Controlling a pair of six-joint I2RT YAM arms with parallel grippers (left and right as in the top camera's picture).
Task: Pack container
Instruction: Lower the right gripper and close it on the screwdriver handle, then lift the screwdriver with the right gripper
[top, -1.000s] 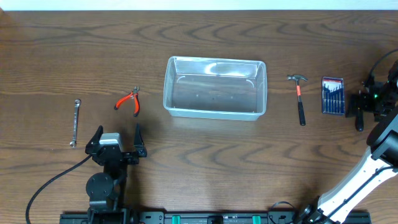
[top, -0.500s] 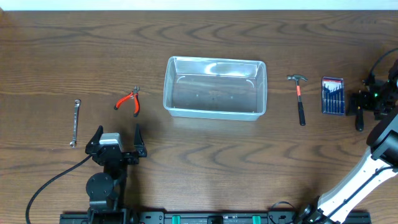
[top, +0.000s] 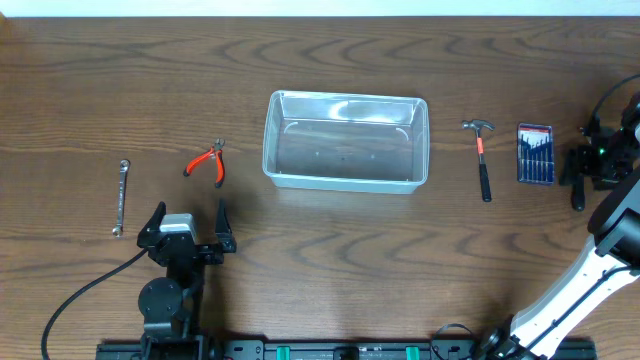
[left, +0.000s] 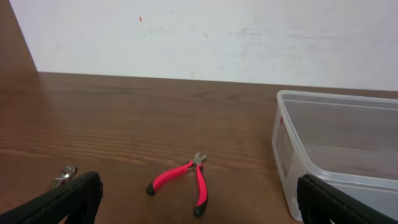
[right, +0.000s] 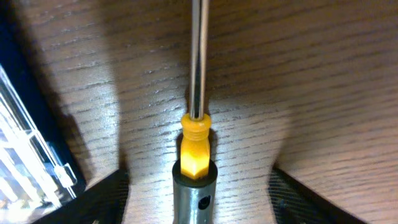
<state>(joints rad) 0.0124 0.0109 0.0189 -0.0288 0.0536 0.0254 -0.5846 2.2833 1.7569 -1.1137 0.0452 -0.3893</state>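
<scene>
- The container (top: 345, 182), clear and open side up, stands in the middle of the table in the overhead view.
- To the container's left lie the red-handled pliers (top: 207, 162), well apart from it, and beyond them a wrench (top: 120, 197).
- To the container's right lie a hammer (top: 480, 158), then a blue screwdriver case (top: 535, 153), then the right gripper (top: 583, 170) (its fingers are too small to read from above).
- The left gripper (top: 190, 210) sits to the front and left of the container, fingers spread and holding nothing.
- In the left wrist view, the container's near corner fills the right side.
- The pliers lie on the wood to its left, not touching it, and the wrench's end shows farther left.
- The black fingers (left: 62, 199) sit wide apart in the lower corners.
- In the right wrist view, a screwdriver (right: 198, 149) with a yellow collar and steel shaft lies on the wood.
- It lies between the dark fingers (right: 102, 199), which stand apart on either side without touching it.
- The case edge shows on its container side.
</scene>
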